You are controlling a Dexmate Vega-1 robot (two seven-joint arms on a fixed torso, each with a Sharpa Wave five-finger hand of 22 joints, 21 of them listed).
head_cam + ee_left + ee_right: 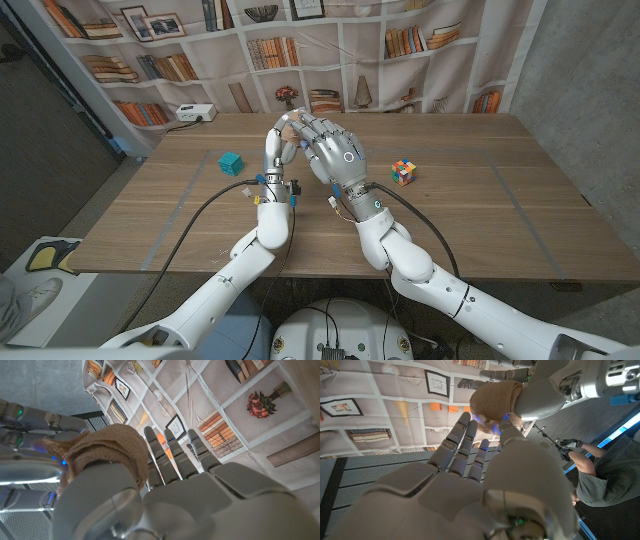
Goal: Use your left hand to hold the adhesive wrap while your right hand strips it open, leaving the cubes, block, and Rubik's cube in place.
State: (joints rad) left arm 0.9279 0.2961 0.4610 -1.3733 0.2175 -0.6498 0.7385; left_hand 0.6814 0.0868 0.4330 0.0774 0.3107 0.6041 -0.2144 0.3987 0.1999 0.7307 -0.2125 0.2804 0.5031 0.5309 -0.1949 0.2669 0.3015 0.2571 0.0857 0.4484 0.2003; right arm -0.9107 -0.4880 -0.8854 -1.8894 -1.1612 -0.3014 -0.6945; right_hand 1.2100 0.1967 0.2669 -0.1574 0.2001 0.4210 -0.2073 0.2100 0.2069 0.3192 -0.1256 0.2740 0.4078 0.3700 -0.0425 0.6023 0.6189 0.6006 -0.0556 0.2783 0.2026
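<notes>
Surface: a wooden table (450,210) of pale brown planks, with faint taped or drawn lines marking rectangles on its top. Dark cables run across its near half toward both arms.

Room: behind the table hangs a printed backdrop of white bookshelves (330,50) with books, picture frames, vases and a bowl. A white power strip (194,114) sits at the table's far left corner. Grey wall to the right, dark panel to the left. In the right wrist view a person in a grey shirt (600,480) is seen off to the side, wearing dark gloves.

Items on the table: a small teal cube (231,163) on the left half; a multicoloured Rubik's cube (403,172) on the right half, well apart from it.

Task item: a roll of tan adhesive wrap (112,452), raised above the table's middle between both hands.

Left hand (278,150): raised upright, gripping the roll, thumb wrapped over it in the left wrist view.

Right hand (330,150): raised just beside the left, fingertips (470,425) reaching to the roll and touching it; whether it pinches the wrap's end I cannot tell.
</notes>
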